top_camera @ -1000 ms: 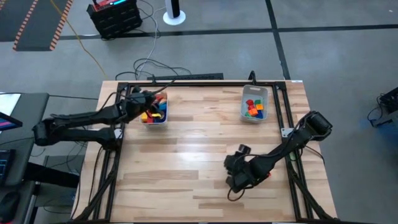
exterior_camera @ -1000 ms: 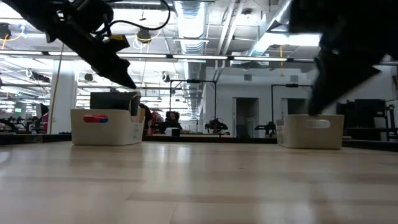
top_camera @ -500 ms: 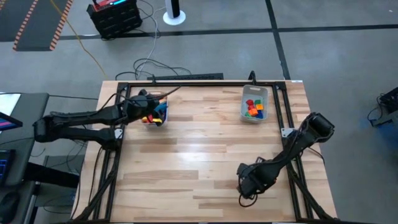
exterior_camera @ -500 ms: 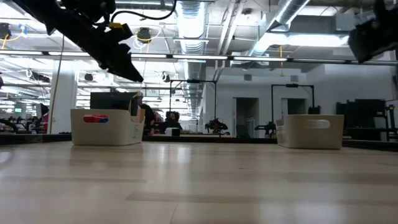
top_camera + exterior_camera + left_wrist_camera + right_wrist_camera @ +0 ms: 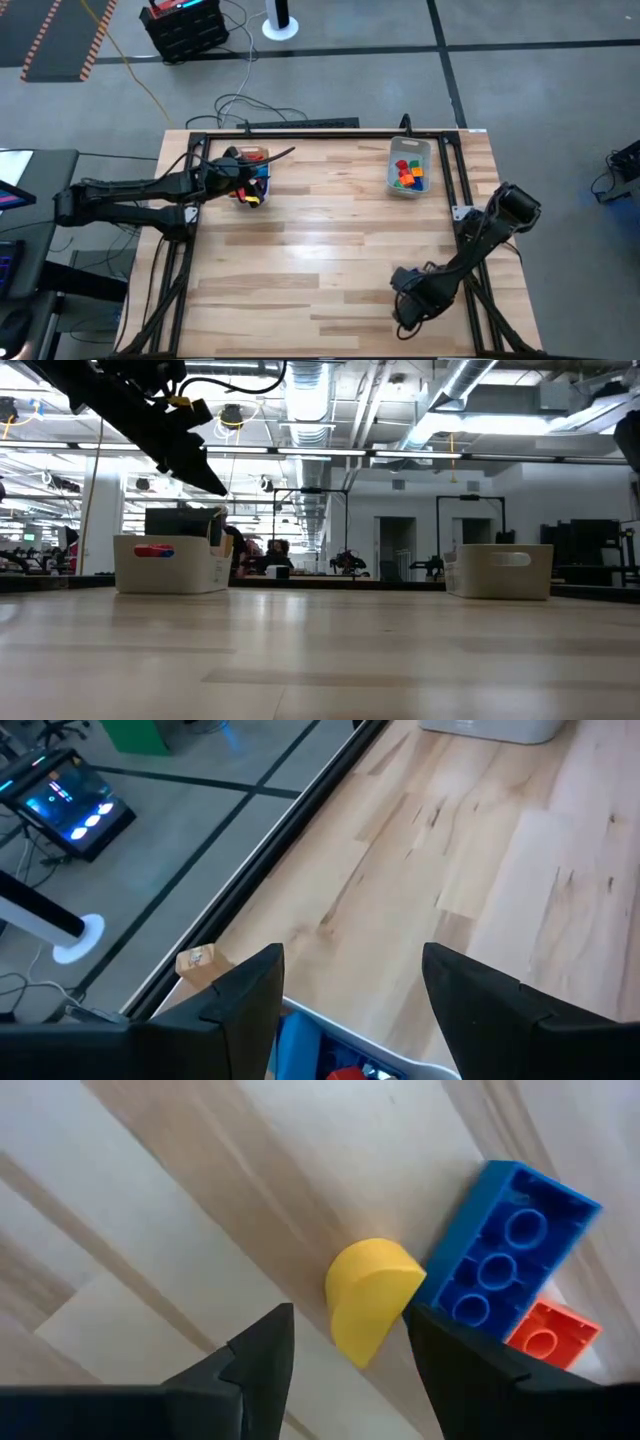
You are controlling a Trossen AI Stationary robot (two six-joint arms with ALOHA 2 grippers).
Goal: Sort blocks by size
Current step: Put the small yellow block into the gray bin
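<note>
Partly cut off orange block (image 5: 545, 1335), blue block (image 5: 505, 1245), yellow piece (image 5: 368, 1295) between open right jaws.

bright, even light; soft shadows

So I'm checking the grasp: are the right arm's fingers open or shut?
Open. In its wrist view the right gripper shows a clear gap, with the yellow piece just beyond.

no readable text, label, brand or number anywhere
</note>
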